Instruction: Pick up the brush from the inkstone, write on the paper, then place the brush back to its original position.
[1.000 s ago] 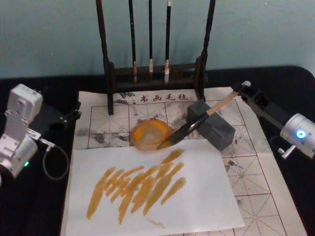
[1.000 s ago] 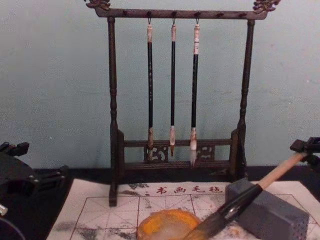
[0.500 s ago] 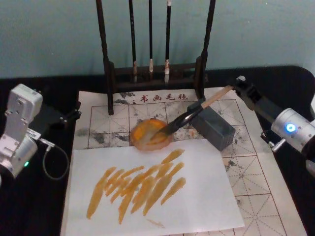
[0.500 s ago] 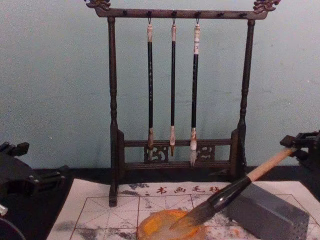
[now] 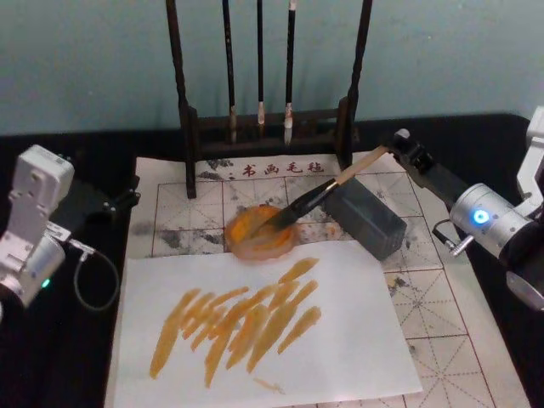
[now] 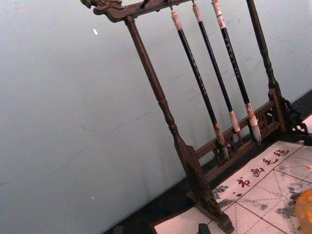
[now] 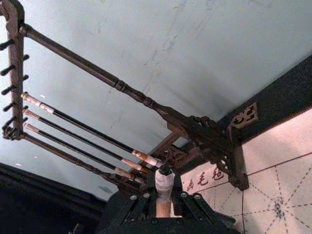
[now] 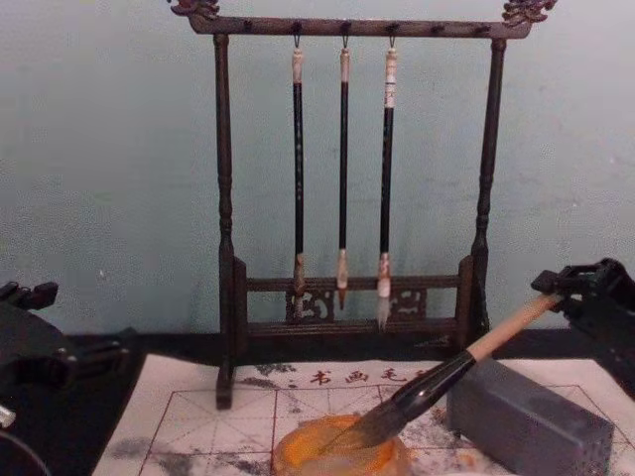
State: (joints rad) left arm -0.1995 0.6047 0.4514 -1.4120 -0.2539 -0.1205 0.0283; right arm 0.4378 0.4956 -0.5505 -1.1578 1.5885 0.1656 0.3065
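Moved since a second ago: the brush [image 5: 319, 197] has slid toward the upper left of the head view, its bristle tip going from the dish's lower-right rim to over the dish's middle; the right gripper [image 5: 393, 149] has shifted left with it.
Brush: slanted, bristles low at frame centre, pale handle rising to the upper right; in the chest view [image 8: 437, 382] it runs from the bottom centre up to the right edge.
Right gripper: pinching the brush's pale handle close to its end, upper right of the head view, right edge of the chest view [image 8: 556, 293].
Orange dish [image 5: 259, 231]: centre of the head view, under the bristles; whether they touch it I cannot tell.
Grey block [image 5: 365, 217]: just right of the dish, beneath the handle.
Paper [image 5: 442, 297]: red-gridded, under dish and block.
White sheet [image 5: 340, 340]: lower half, streaked with orange strokes.
Brush rack [image 5: 181, 102]: top centre, behind the paper, with three thin brushes [image 8: 342, 178] hanging.
Left gripper [image 5: 115, 202]: idle at the left edge; it is open.
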